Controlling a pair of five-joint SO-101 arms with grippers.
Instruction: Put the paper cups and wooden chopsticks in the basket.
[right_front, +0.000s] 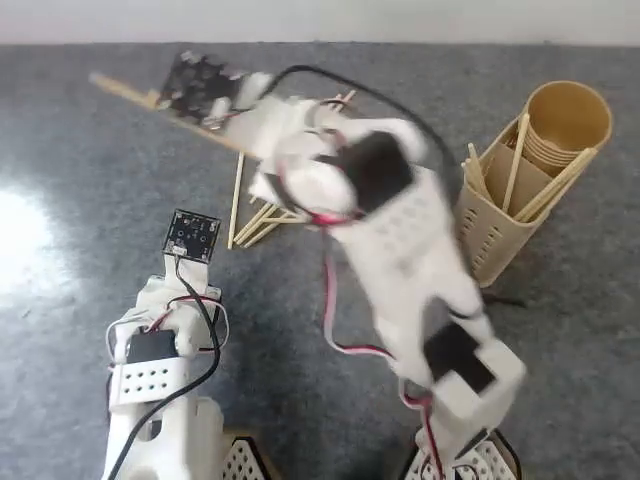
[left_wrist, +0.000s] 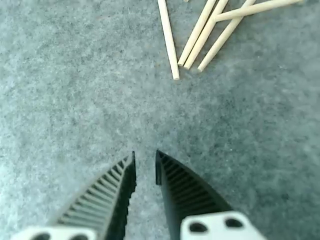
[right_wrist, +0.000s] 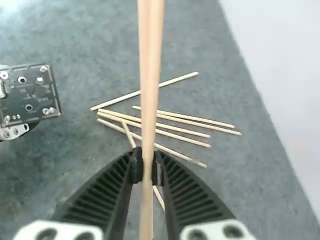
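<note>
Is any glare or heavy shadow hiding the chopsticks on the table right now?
High view: a glare patch whitens the table at its left edge, well away from the loose chopsticks, whose shadows are faint. Left wrist view: even light, no glare on them. Right wrist view: the right gripper and its held chopstick are evenly lit, with nothing washed out.

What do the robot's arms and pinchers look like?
The left arm and right arm are white plastic with black motor blocks and red, black and white cables. Each carries a small black circuit board. The left gripper and right gripper have black, pointed, ribbed fingers on white bases.
</note>
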